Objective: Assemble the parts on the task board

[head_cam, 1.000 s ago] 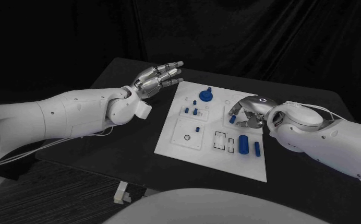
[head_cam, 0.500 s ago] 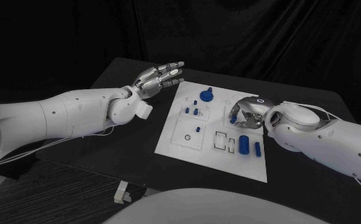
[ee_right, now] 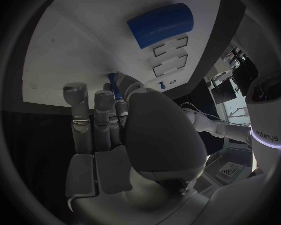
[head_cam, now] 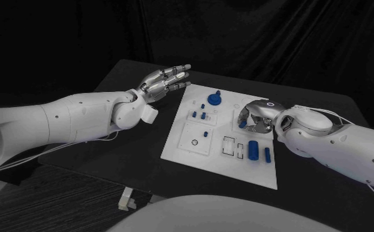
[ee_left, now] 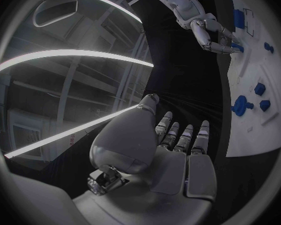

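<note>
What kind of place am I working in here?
Probably an indoor robot test station or lab. A black table holds a white task board with blue parts, black curtain hangs behind it, and long strip lights run overhead.

A black table (head_cam: pixel 117 151) stands before a dark curtain (head_cam: pixel 257 26), with carpeted floor (head_cam: pixel 54 199) below its near edge.

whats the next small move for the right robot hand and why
Probably lift the right robot hand slightly off the white task board. Its curled fingers sit over the board and appear to pinch a small blue part; raising it should clear the other blue parts. The open left robot hand hovers beside the board's far corner.
</note>
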Tool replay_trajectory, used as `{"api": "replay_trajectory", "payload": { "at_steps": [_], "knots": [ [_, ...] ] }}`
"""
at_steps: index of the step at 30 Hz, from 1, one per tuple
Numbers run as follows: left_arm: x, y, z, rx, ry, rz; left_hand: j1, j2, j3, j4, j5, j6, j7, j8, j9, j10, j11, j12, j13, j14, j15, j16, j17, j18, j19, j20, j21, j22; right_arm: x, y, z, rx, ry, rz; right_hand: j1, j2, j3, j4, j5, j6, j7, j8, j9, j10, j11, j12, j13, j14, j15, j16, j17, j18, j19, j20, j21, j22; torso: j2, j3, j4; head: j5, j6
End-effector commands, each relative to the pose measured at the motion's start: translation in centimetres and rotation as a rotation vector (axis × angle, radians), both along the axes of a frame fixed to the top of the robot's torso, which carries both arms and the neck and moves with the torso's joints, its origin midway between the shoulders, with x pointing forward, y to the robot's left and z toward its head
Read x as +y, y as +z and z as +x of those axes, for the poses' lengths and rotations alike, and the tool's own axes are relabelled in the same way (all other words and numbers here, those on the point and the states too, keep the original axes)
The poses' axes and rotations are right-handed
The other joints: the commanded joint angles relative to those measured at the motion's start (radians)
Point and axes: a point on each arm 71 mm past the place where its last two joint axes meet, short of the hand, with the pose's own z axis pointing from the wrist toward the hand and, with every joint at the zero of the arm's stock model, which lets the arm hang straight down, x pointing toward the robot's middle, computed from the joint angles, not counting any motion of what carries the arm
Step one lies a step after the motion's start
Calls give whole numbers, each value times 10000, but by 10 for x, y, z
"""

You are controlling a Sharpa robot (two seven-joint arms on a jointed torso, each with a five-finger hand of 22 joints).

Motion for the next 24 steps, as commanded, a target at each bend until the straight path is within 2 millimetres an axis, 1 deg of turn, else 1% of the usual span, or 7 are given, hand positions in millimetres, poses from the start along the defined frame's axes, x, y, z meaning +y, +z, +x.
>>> {"api": "replay_trajectory", "payload": {
  "at_steps": [1, 3, 4, 5, 8, 17, 24],
  "knots": [
    [-1, 3, -1, -409, 21, -380, 82, 93, 296, -59, 168, -14, -44, 20, -16, -74, 72, 131, 26, -15, 121, 169, 137, -254, 114, -34, 103, 30, 1, 3, -2, -375, 169, 393, -18, 242, 173, 19, -234, 694, 52, 479, 540, 713, -137, -7, 144, 211, -54, 266, 219, 75, 190, -46, 349, 1169, 1, 2, -5, 20, 1],
    [-1, 3, -1, -396, 21, -372, 91, 121, 335, -74, 175, -3, -44, 23, -15, -75, 66, 145, 29, -17, 110, 174, 138, -266, 121, -35, 104, 31, 1, 4, -2, -485, 165, 490, 16, 326, 189, 4, -516, 830, 28, 492, 595, 919, -193, -67, 150, 299, -100, 278, 264, 52, 267, -90, 507, 1198, 0, 0, -9, 34, 1],
    [-1, 3, -1, -394, 20, -372, 91, 121, 335, -74, 175, -3, -44, 23, -15, -75, 66, 145, 29, -17, 110, 174, 138, -266, 121, -35, 104, 31, 1, 4, -2, -499, 165, 503, 16, 326, 189, 4, -516, 830, 28, 492, 595, 919, -193, -67, 150, 299, -100, 278, 264, 52, 267, -90, 507, 1198, 0, 0, -9, 35, 1],
    [-1, 3, -1, -386, 19, -368, 91, 121, 335, -74, 175, -3, -44, 23, -15, -75, 66, 145, 29, -17, 110, 174, 138, -266, 121, -35, 104, 31, 1, 5, -2, -556, 166, 554, 94, 411, 216, -42, -780, 933, 9, 502, 634, 1107, -254, -84, 166, 383, -149, 300, 321, 34, 339, -132, 657, 1227, -1, 1, -10, 38, 1],
    [-1, 2, -1, -360, 16, -353, 100, 149, 372, -86, 178, 6, -42, 24, -14, -75, 67, 148, 30, -19, 106, 174, 138, -276, 121, -36, 104, 23, 0, 7, -3, -744, 169, 725, 144, 461, 225, -74, -947, 987, -5, 458, 661, 1256, -294, -170, 167, 470, -183, 284, 338, 12, 408, -178, 778, 1248, -1, 0, -8, 59, 1],
    [-1, 1, -2, -289, -3, -322, 173, 231, 613, -219, 134, -3, -35, 20, -16, -80, 71, 162, 32, -33, 105, 182, 136, -336, 132, -38, 102, -8, -2, 14, -6, -1213, 116, 1155, 271, 495, 251, -144, -1205, 1047, -33, 356, 673, 1452, -342, -304, 174, 591, -232, 228, 328, -19, 510, -231, 968, 1284, -1, 0, -10, 130, 1],
    [0, 0, -2, -229, -13, -288, 195, 268, 754, -286, 124, 3, -23, 20, -16, -84, 73, 163, 31, -40, 106, 185, 136, -366, 135, -40, 100, -27, -4, 31, -10, -1549, 128, 1451, 428, 476, 270, -212, -1289, 1127, -67, 251, 652, 1657, -389, -382, 197, 597, -282, -38, 12, -13, 527, -280, 939, 1270, -9, -5, -6, 165, 1]
  ]
}}
